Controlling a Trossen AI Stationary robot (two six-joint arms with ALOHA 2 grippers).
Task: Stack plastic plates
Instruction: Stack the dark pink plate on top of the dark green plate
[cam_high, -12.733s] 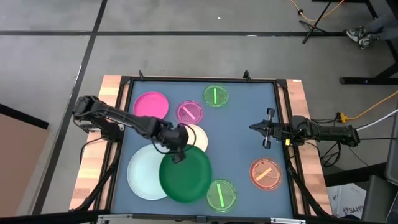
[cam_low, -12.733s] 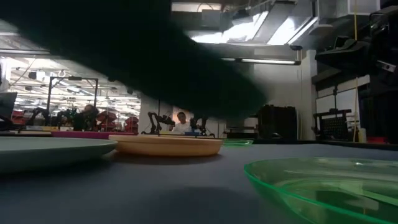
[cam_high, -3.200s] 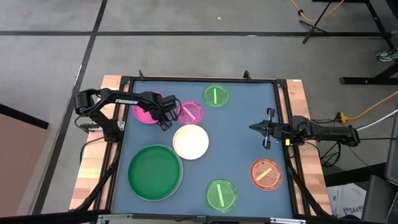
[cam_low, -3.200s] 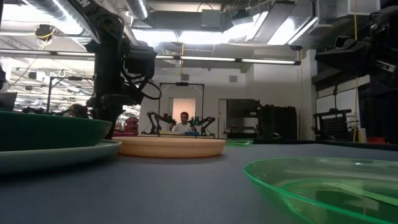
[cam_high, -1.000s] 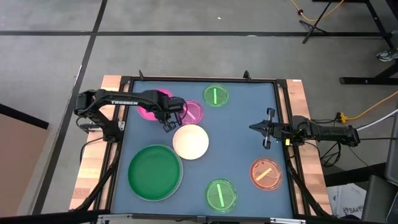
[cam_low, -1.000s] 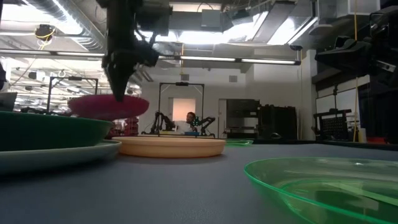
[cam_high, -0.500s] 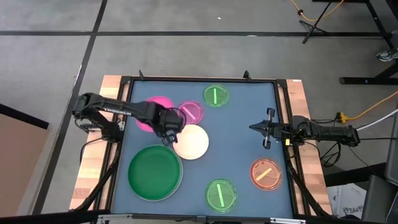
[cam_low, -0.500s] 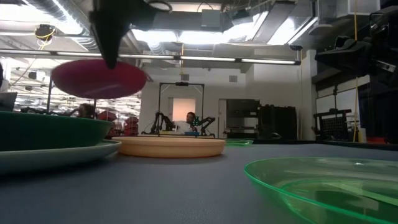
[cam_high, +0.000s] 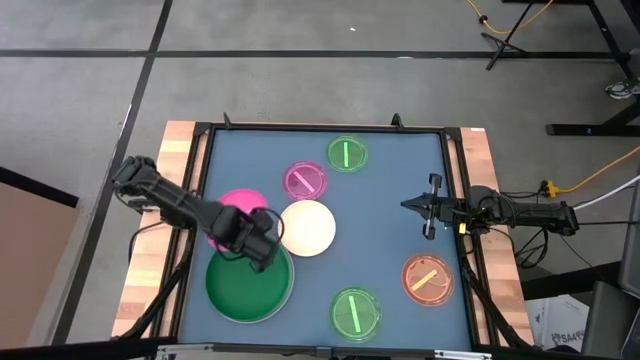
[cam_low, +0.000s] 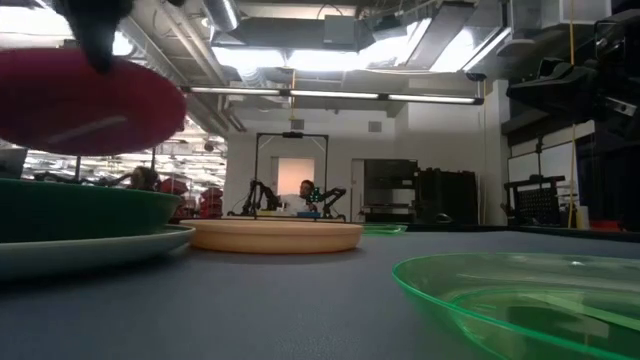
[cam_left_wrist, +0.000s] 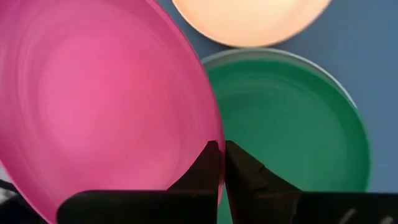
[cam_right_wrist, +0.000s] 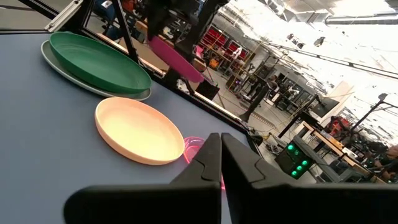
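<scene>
My left gripper (cam_high: 252, 238) is shut on the magenta plate (cam_high: 226, 210) and holds it in the air over the far edge of the dark green plate (cam_high: 248, 290). The green plate lies inside the pale blue-white plate (cam_low: 100, 245). The cream plate (cam_high: 307, 227) rests flat on the table just to the right. Small pink (cam_high: 305, 180), green (cam_high: 347, 154), green (cam_high: 355, 312) and orange (cam_high: 427, 278) plates lie apart on the table. My right gripper (cam_high: 405, 205) waits shut at the right side. My left gripper pinches the magenta plate's rim (cam_left_wrist: 210, 138) between its two fingers, on the plate's near-right side. The fingers (cam_left_wrist: 239, 167) come from above, slanting down. The plate is lifted clear, slightly tilted, above the green plate (cam_left_wrist: 292, 118).
The raised table frame (cam_high: 200, 150) runs around the blue surface. Open blue surface lies in the middle and far right (cam_high: 400, 250). Beyond the table the low view shows a workshop with other robot rigs and a person (cam_low: 295, 195) far off.
My left gripper has carried the magenta plate from the far left part of the table toward the near edge, past the small pink plate, and higher. The plate now hangs over the green plate's far edge. The right arm has kept still.
</scene>
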